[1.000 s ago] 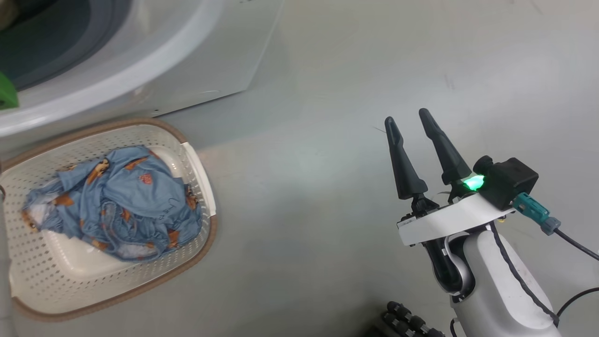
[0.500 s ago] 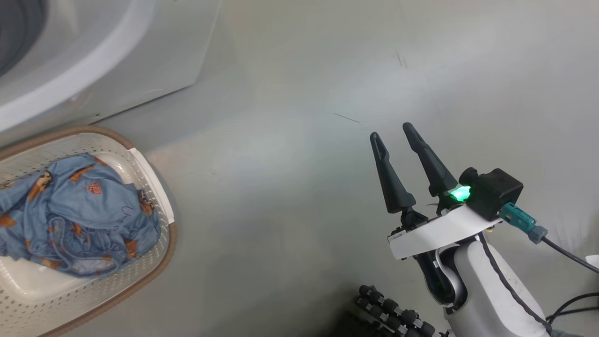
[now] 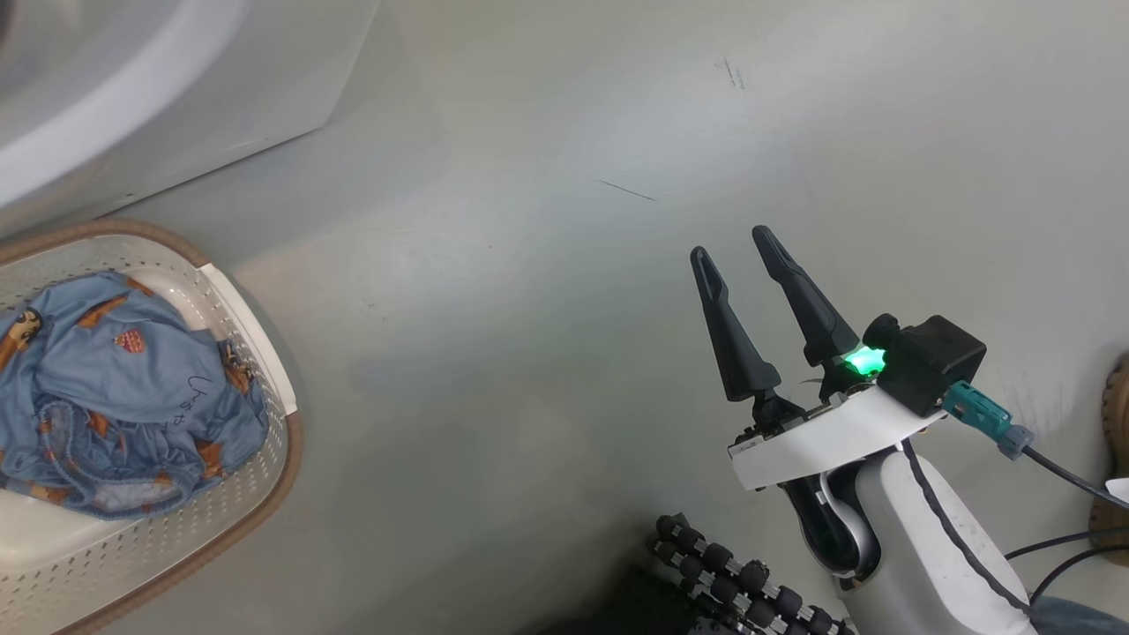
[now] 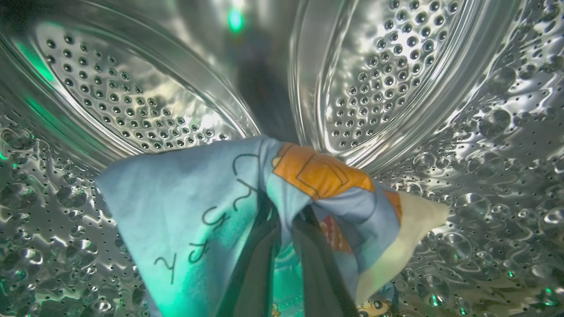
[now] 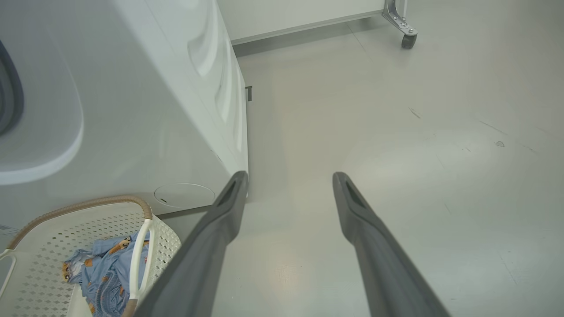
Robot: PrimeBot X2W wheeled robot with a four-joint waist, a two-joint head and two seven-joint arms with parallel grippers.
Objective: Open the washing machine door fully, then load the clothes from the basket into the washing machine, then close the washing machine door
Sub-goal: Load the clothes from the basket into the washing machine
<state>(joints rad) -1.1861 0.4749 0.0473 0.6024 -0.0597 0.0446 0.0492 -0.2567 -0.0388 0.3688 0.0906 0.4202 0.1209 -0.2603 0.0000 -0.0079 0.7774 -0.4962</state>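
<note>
Clothes (image 4: 189, 207) clamped in left jaws inside drum (image 4: 132, 101) — right jaws wide, empty, over floor (image 3: 529, 309), basket (image 3: 265, 472) alongside.

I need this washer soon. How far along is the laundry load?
Done: the door must be open, since the left gripper is inside the drum. In hand: it is shut on a blue garment there, not yet released. Left: more clothes lie in the basket, the right gripper hangs open over the floor, and the door needs closing.
</note>
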